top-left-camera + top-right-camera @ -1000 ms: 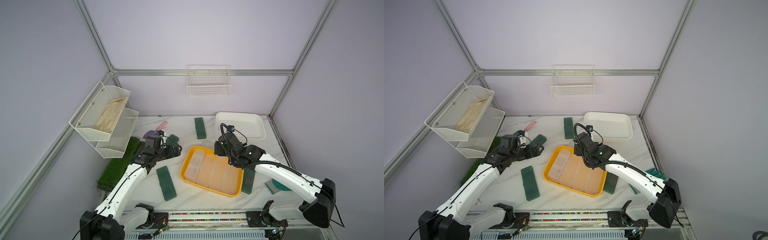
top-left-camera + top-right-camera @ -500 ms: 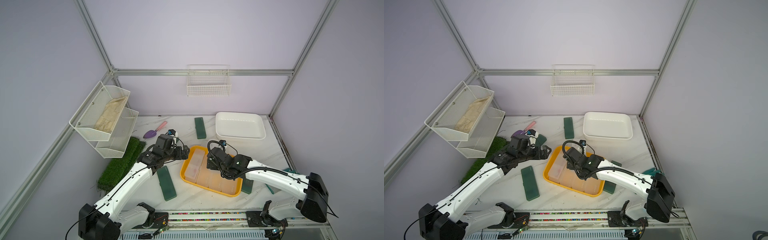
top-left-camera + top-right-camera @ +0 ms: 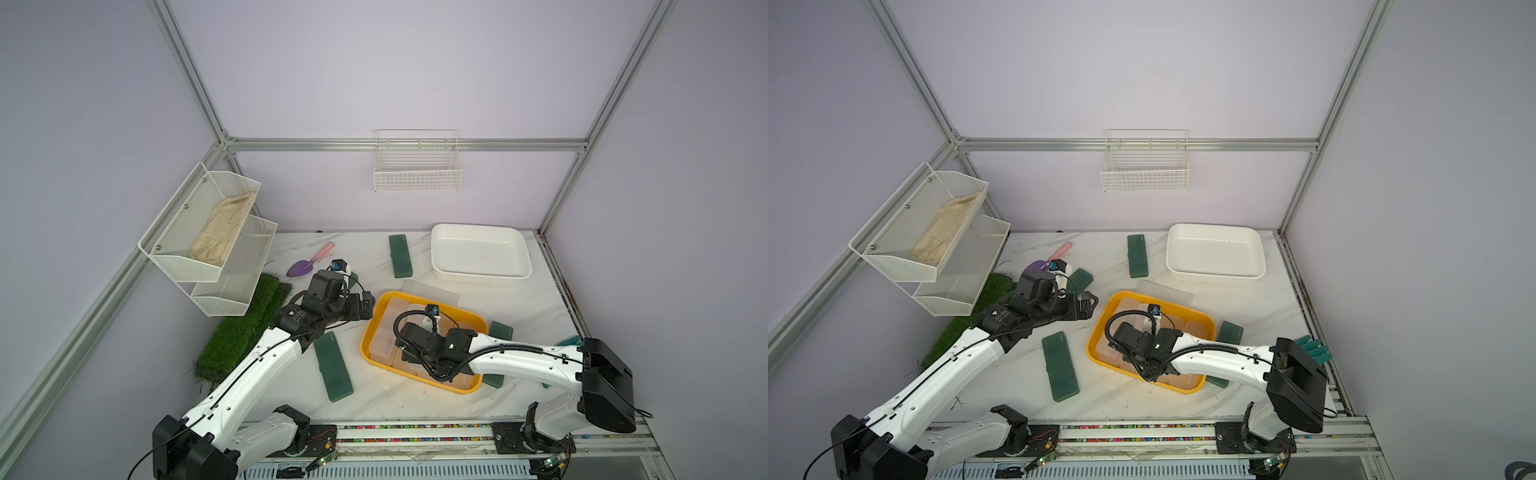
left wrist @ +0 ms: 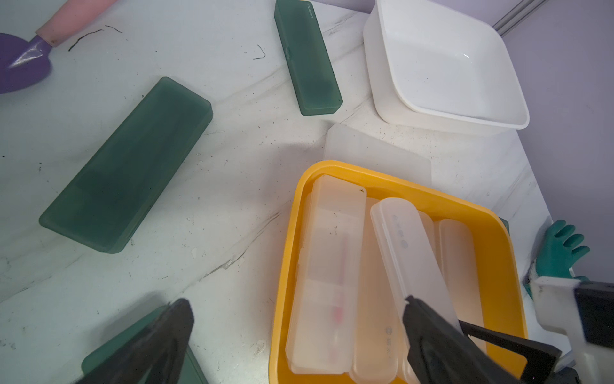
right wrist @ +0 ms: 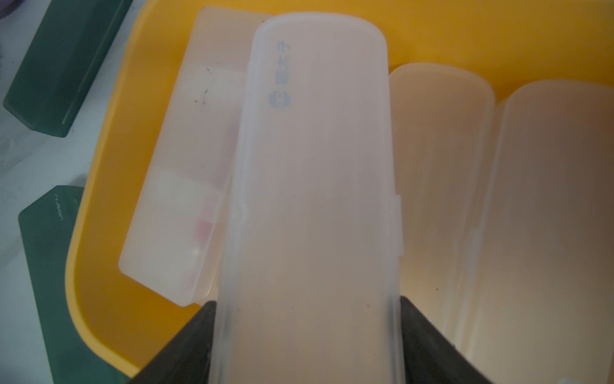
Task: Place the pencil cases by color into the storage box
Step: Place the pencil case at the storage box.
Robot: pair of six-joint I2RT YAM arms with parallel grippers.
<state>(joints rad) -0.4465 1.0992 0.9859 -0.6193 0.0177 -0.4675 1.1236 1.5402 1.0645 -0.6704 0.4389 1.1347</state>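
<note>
Pencil cases, frosted: one frosted case (image 5: pixel 315 199) is clamped across its width between the jaws of the right gripper (image 5: pixel 307 302). The case is tilted inside the yellow storage box (image 4: pixel 289 232), with its free end above the other frosted cases (image 5: pixel 438 166), which lie flat side by side in the box, the leftmost one stacked on another.

Pencil cases, green: the dark green cases (image 3: pixel 332 365) lie flat on the table (image 3: pixel 415 399), all outside the box. A second green case (image 3: pixel 400 262) lies just beside the white tray (image 3: pixel 482 276). A third green case (image 3: pixel 500 330) lies against the box's right side, partly hidden under the right arm.

The left gripper (image 4: pixel 295 302) has its jaws spread wide and holds nothing. It hovers over the table at the box's left rim.
</note>
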